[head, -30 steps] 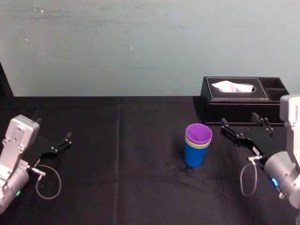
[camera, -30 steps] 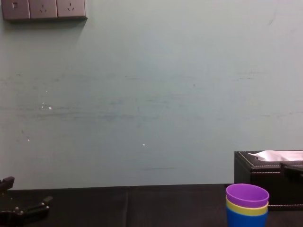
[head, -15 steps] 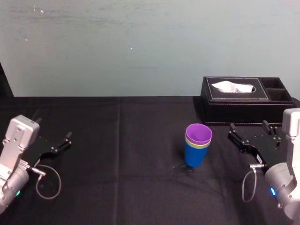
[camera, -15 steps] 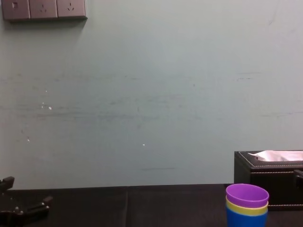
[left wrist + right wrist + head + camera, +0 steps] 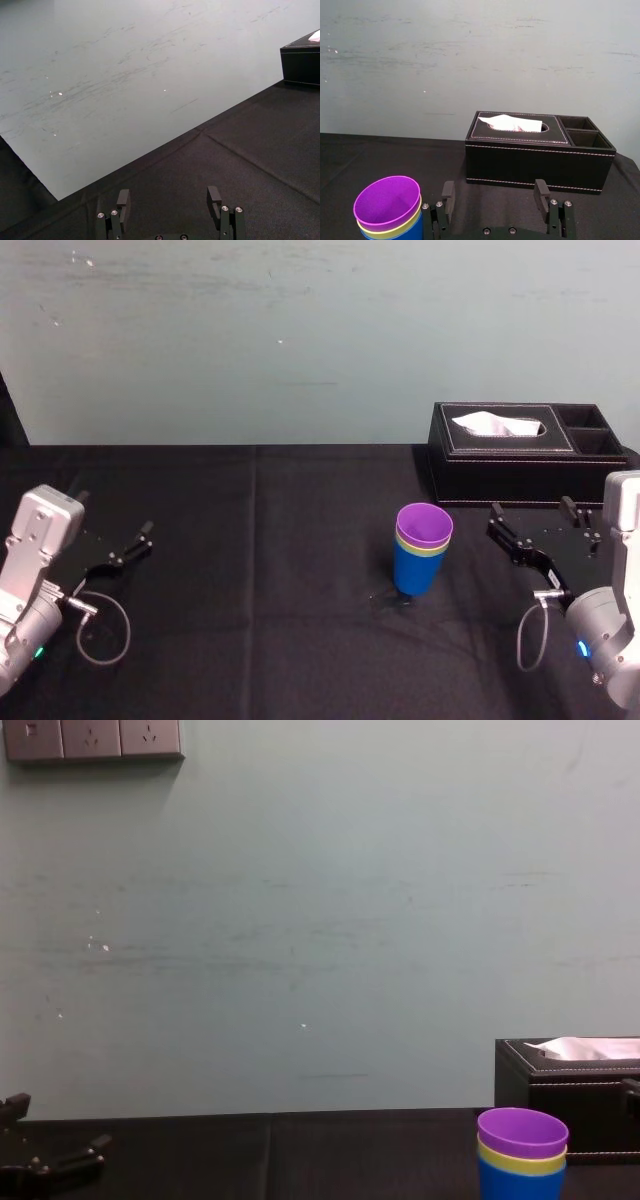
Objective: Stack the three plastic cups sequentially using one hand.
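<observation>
Soft, even room light; wall (image 5: 300, 340) bright, tablecloth (image 5: 250, 590) v. dark w/ little detail.

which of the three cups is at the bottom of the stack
The bright blue plastic cup: it stands on the black table, the yellow-green cup nested inside it and the purple cup innermost.

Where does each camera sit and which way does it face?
Head: high, looking down at cup stack and tissue box; left gripper, right gripper at sides.
Chest: low, facing the wall; left gripper lower left.
Left wrist: behind its open fingers, facing wall.
Right wrist: behind its open fingers, facing stack and box, like head.
</observation>
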